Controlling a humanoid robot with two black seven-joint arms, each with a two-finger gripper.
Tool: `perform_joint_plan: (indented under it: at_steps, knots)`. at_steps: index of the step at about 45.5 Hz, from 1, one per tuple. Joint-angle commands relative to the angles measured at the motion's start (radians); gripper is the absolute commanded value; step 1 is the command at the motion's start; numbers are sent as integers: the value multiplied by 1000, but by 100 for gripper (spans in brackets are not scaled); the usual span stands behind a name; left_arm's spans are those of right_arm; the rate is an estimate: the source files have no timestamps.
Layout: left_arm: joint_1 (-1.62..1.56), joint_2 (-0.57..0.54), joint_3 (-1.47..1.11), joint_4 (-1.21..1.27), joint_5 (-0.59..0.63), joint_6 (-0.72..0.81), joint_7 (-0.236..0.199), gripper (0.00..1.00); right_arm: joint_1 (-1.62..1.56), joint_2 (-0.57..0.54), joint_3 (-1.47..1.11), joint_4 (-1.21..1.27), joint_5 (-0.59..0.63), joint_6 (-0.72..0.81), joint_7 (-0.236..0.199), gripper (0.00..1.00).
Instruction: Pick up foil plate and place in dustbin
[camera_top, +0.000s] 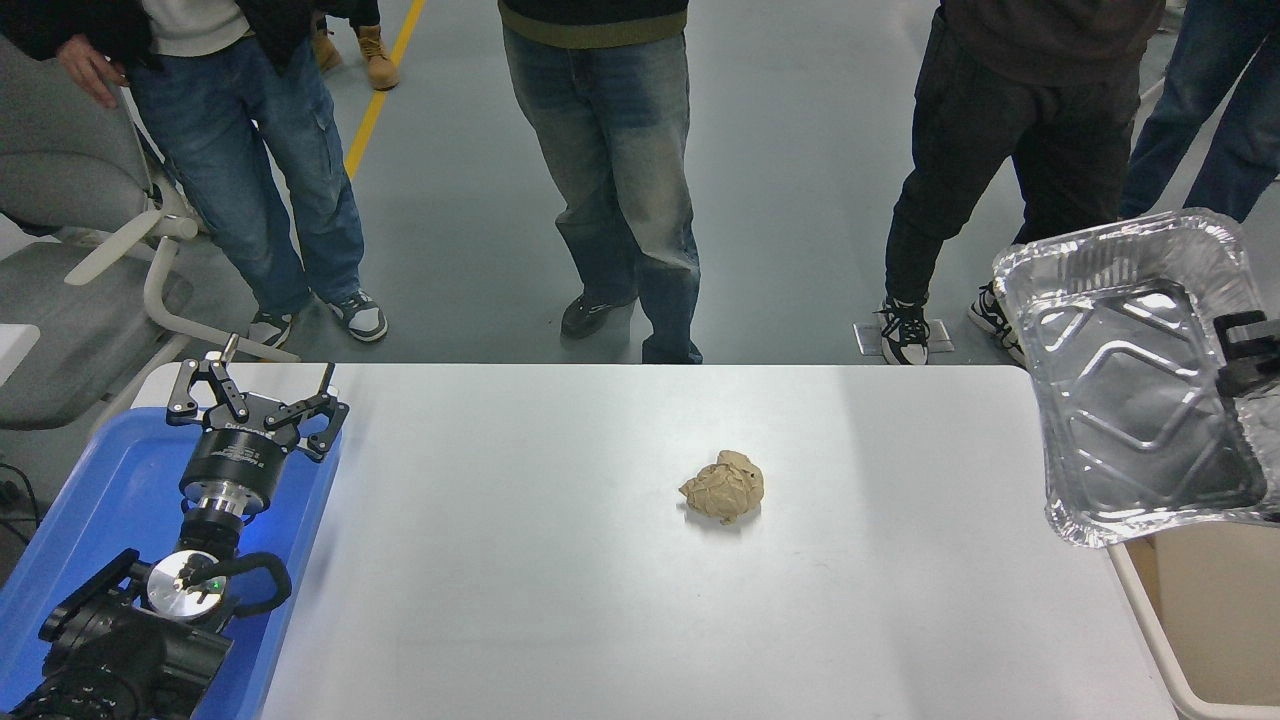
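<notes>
The foil plate (1130, 400), a shiny silver tray with embossed ridges, hangs tilted in the air at the right edge, its inside facing the camera. My right gripper (1240, 362) is shut on its right rim; only the fingers show at the picture's edge. Below the plate, the beige dustbin (1200, 620) with a white rim stands beside the table's right end, mostly covered by the plate. My left gripper (255, 395) stays parked open at the lower left over the blue tray.
A crumpled tan paper ball (723, 486) lies mid-table. A shallow blue tray (90, 510) sits at the table's left end. Several people stand at the far side, and a grey chair (70, 250) is at the upper left.
</notes>
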Motion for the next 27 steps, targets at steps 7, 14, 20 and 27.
perform_joint_plan:
  at_steps: [7, 14, 20, 27]
  knots:
    - [-1, 1, 0, 0, -1, 0, -1, 99, -418, -161, 60, -328, -178, -261, 48, 0]
    - [0, 0, 0, 0, -1, 0, -1, 99, -800, -175, 229, -555, -179, -411, 60, 0]
    - [-1, 0, 0, 0, 0, 0, -1, 99, -1192, -161, 494, -777, -178, -503, 66, 0]
    - [-1, 0, 0, 0, 0, 0, -1, 99, -1595, -54, 800, -1045, -179, -571, 66, 0]
